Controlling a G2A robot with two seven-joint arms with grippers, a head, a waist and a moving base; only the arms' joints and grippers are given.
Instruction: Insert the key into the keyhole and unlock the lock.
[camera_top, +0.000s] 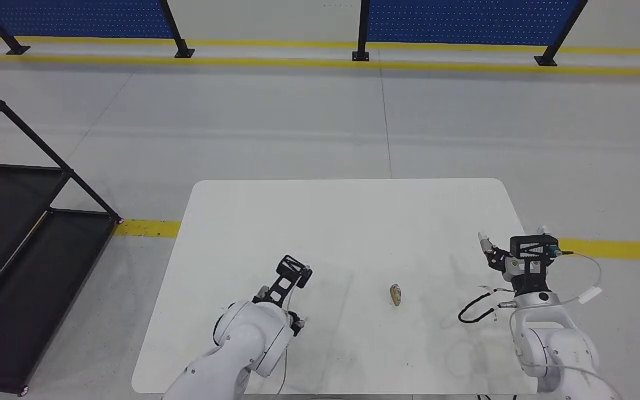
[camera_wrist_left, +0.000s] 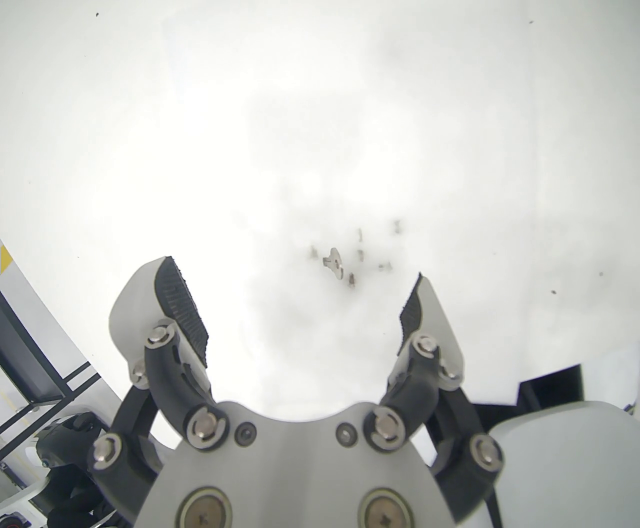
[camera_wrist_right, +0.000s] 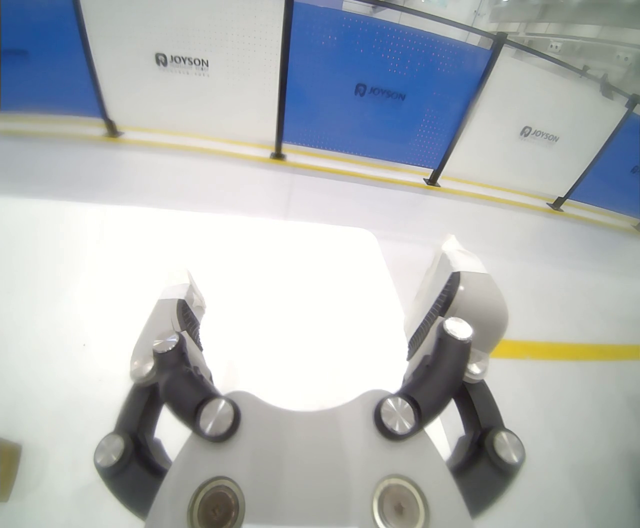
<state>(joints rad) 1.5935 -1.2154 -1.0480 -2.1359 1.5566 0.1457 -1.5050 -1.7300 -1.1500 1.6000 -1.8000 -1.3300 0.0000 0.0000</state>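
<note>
Closest to my lens is the left gripper (camera_wrist_left: 292, 274), its ribbed fingers (camera_wrist_left: 182, 310) spread wide and holding nothing, hanging over the white table (camera_top: 350, 220). Just ahead of its fingertips, and apart from both of them, the small key (camera_wrist_left: 334, 261) lies flat on the tabletop. From above, the lock (camera_top: 396, 294), a little brass-coloured lump as far as I can tell, sits on the table toward the front edge. It is at about 3 o'clock from the left gripper and 8 o'clock from the right gripper (camera_top: 514, 242), well apart from both. That right gripper is likewise spread open and empty, by the table's 3 o'clock edge. By my reading, 0 steps are done: the key is not picked up, the lock is not steadied, nothing is inserted or turned. Grasping, aligning, inserting and turning are all left.
</note>
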